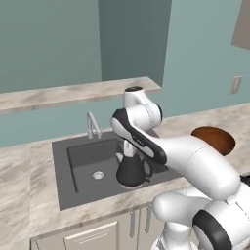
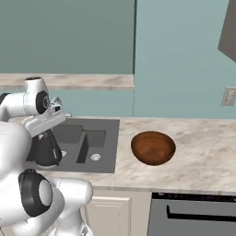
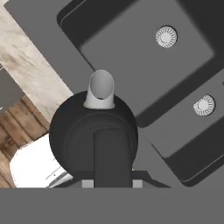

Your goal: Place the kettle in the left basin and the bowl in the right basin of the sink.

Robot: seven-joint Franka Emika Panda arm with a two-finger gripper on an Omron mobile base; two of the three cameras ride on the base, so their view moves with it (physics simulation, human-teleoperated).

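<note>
Left base view: gripper clamping the handle of the black kettle, which is hanging over the sink.
Right base view: wooden bowl sitting on the counter, right of the sink.
Hand view: kettle spout pointing toward the left basin; right basin lying beside it

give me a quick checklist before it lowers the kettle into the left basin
1. Kettle held by its handle in the gripper: ok.
2. Kettle upright: ok.
3. Kettle over the left basin: not ok, it hangs near the sink's front edge by the divider.
4. Left basin floor around the drain free: ok.
5. Bowl out of the way on the counter: ok.
6. Clearance from the faucet: ok.
</note>
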